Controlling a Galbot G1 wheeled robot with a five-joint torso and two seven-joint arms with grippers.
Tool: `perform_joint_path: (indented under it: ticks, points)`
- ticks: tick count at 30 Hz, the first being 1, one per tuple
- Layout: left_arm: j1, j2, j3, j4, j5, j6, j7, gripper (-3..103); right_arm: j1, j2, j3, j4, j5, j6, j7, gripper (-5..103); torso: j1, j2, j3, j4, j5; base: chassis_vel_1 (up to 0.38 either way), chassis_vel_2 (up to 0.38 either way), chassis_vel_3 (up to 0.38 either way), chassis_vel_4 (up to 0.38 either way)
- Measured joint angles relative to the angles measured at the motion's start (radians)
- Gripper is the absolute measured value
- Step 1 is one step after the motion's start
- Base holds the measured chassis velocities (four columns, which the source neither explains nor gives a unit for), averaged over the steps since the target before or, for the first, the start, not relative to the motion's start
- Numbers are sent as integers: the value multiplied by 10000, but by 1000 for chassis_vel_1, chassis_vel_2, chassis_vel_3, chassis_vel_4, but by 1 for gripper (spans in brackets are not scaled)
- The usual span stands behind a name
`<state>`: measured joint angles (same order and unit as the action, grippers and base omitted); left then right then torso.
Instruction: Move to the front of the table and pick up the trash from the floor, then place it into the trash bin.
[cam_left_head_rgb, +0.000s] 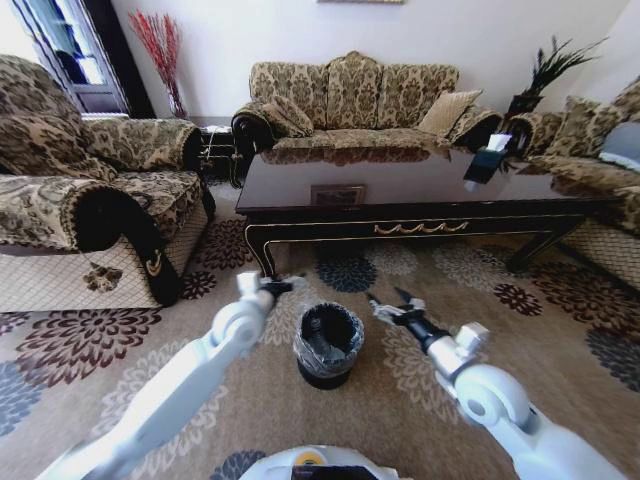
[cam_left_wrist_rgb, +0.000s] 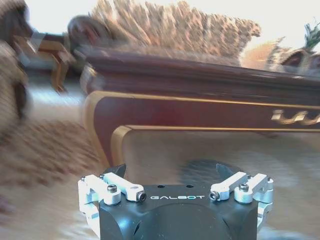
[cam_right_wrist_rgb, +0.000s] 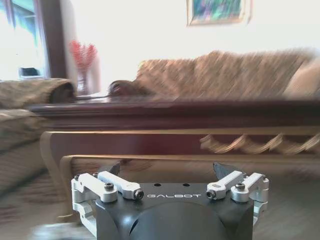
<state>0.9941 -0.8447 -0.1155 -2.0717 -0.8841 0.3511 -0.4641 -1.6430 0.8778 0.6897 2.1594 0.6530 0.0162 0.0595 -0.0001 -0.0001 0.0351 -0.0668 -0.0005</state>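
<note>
A: Black and silver, the left claw (cam_left_head_rgb: 285, 287) hangs well above the floor (cam_left_head_rgb: 560, 350), just in front of the table's (cam_left_head_rgb: 400, 228) left front leg. Its fingers stand wide apart in the left wrist view, with nothing between them.

B: And the right claw (cam_left_head_rgb: 390, 304)?

A: Also spread wide and holding nothing. It hangs over the carpet on the other side of the trash bin (cam_left_head_rgb: 327, 345), its dark fingertips pointing toward the table.

B: So the bin sits between the two claws?

A: Yes, a little nearer the robot than both. It is black and round, with a thin plastic bag folded over its rim, and it stands upright on the floor, apart from the table's front edge.

B: Where is the trash?

A: No litter can be made out on the patterned carpet; the medallions make small scraps hard to tell.

B: What lies beyond?

A: The glossy dark tabletop carries a dark box with white tissue (cam_left_head_rgb: 486, 160) near its far right corner. The gold scroll ornament (cam_left_head_rgb: 420, 228) runs along the front edge. A patterned sofa (cam_left_head_rgb: 355, 95) stands behind the table, an armchair (cam_left_head_rgb: 90, 200) to the left, and another seat (cam_left_head_rgb: 600, 150) to the right.
</note>
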Motion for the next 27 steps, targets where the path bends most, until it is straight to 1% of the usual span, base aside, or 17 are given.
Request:
perform_joint_path:
  ticks: [2, 3, 4, 5, 6, 7, 8, 9, 11, 12, 14, 15, 17, 18, 21, 24, 27]
  points:
    - [1119, 272, -1099, -308, 854, -421, 533, 100, -346, 456, 552, -422, -1058, 779, -219, 100, 1, 1, 0, -2, 2, 0, 0, 0, 0]
    - [1119, 272, -1099, -308, 854, -421, 533, 100, -346, 456, 552, -422, -1058, 779, -219, 100, 1, 1, 0, -2, 2, 0, 0, 0, 0]
    - [1858, 198, -1877, -590, 1185, -562, 789, 100, -467, 787, 797, -580, -1504, 1134, -319, 100, 0, 0, 0, -6, 6, 0, 0, 0, 0]
    - [2536, 37, -2470, -865, 1391, -648, 973, 100, -577, 1081, 982, -647, -1704, 1309, -374, 100, 0, 1, 0, -6, 6, 0, 0, 0, 0]
    - [3267, -161, -2992, -1089, 1602, -754, 1182, 100, -650, 1302, 1094, -674, -1755, 1388, -412, 100, -1, 1, -2, -7, 7, 0, 0, 0, 0]
    - [3267, -161, -2992, -1089, 1602, -754, 1182, 100, -650, 1302, 1094, -674, -1755, 1388, -412, 100, -1, 1, -2, -7, 7, 0, 0, 0, 0]
    - [3961, -352, -3481, -1261, 1899, -903, 1417, 100, -723, 1497, 1203, -712, -1772, 1458, -448, 100, 0, 1, -1, -4, 0, 0, 0, 0, 0]
    - [4677, -534, -4025, -1413, 2338, -1152, 1742, 100, -791, 1640, 1347, -755, -1783, 1545, -517, 100, -1, 1, -2, -2, 2, 0, 0, 0, 0]
    - [5705, -807, -4825, -1606, 2898, -1607, 2354, 100, -935, 1742, 1597, -789, -1765, 1667, -656, 100, -1, 2, -1, -1, 5, 0, 0, 0, 0]
    - [5705, -807, -4825, -1606, 2898, -1607, 2354, 100, -935, 1742, 1597, -789, -1765, 1667, -656, 100, -1, 2, -1, -1, 5, 0, 0, 0, 0]
    - [6676, -1221, -5721, -1774, 3096, -2022, 2990, 100, -1077, 1845, 1854, -802, -1796, 1841, -876, 100, 0, 2, -1, -1, 5, 0, 0, 0, 0]
    - [6895, -1405, -5956, -1786, 3046, -2098, 3159, 100, -1158, 1961, 1955, -806, -1935, 1948, -973, 100, -1, 2, -1, 1, 7, 0, 0, 0, 0]
    - [6956, -1540, -6051, -1785, 2980, -2154, 3235, 100, -1248, 2095, 2026, -797, -2102, 2051, -1052, 100, -1, 2, -1, -1, 5, 0, 0, 0, 0]
    - [6988, -1661, -6099, -1762, 2957, -2218, 3283, 100, -1318, 2208, 2058, -759, -2256, 2136, -1134, 100, -1, 2, -1, -7, 5, 0, 0, 0, 0]
    - [7088, -1968, -6122, -1738, 3058, -2400, 3314, 100, -1361, 2357, 2063, -648, -2498, 2203, -1276, 100, -1, 2, 1, -7, 4, 0, 0, 0, 0]
    - [7151, -2063, -6114, -1772, 3164, -2502, 3382, 100, -1353, 2347, 2084, -702, -2757, 2210, -1394, 100, -1, 2, 1, -2, 5, 0, 0, 0, 0]
    - [7145, -2079, -6084, -1778, 3185, -2518, 3392, 100, -1333, 2315, 2089, -781, -2899, 2210, -1452, 100, 0, 2, 1, -4, 5, 0, 0, 0, 0]
